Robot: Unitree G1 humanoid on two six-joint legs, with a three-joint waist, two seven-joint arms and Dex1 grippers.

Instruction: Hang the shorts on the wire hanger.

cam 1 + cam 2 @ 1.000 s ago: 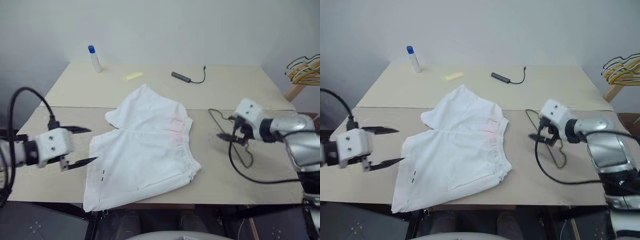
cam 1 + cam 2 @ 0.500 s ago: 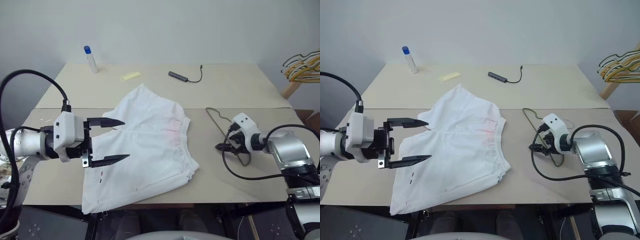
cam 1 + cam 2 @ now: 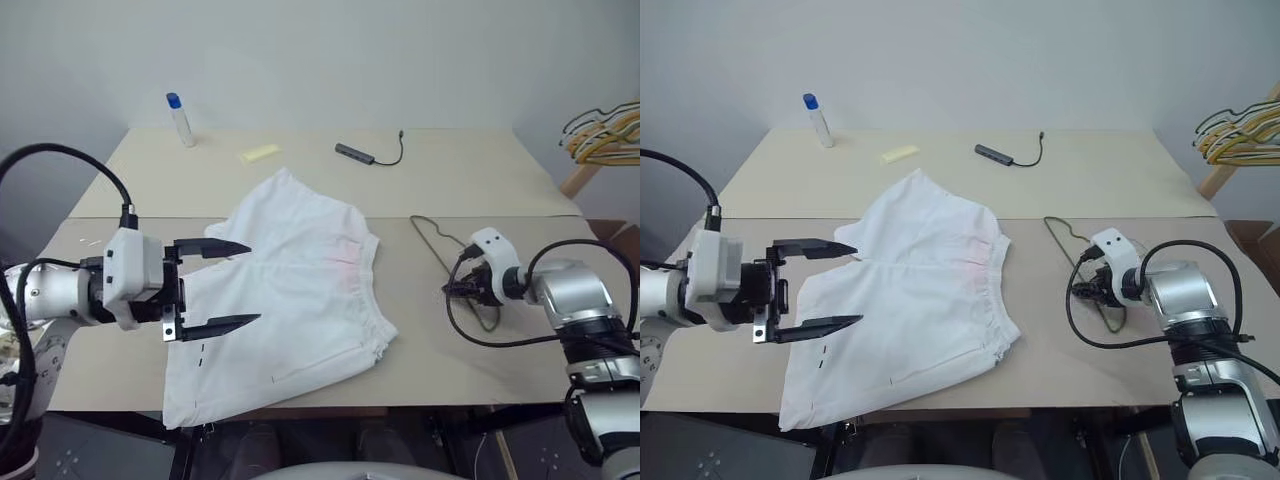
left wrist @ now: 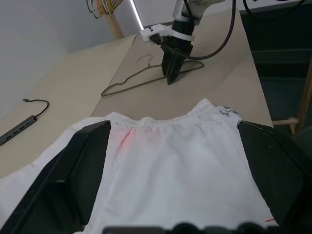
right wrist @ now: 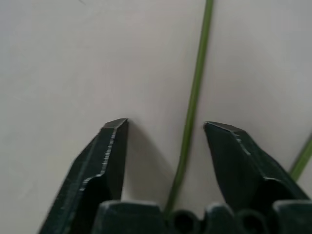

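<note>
The white shorts (image 3: 300,280) lie flat across the middle of the table (image 3: 450,180), waistband toward the right. My left gripper (image 3: 252,283) hovers open above their left leg, fingers pointing right, holding nothing. The thin dark wire hanger (image 3: 432,243) lies flat on the table to the right of the waistband. My right gripper (image 3: 455,291) is down at the hanger's near part. In the right wrist view its fingers (image 5: 109,146) stand apart on either side of one strand of the wire hanger (image 5: 195,92), tips at the tabletop, without pinching it.
At the back of the table stand a bottle with a blue cap (image 3: 180,118), a small yellow piece (image 3: 264,152) and a dark hub with a cable (image 3: 360,152). A bunch of yellowish and dark hangers (image 3: 605,135) sits off the far right. The shorts' near left corner reaches over the table's front edge.
My left gripper rose and swung right, coming over the shorts' left leg. My right gripper sank onto the hanger wire and its fingers narrowed around the strand.
</note>
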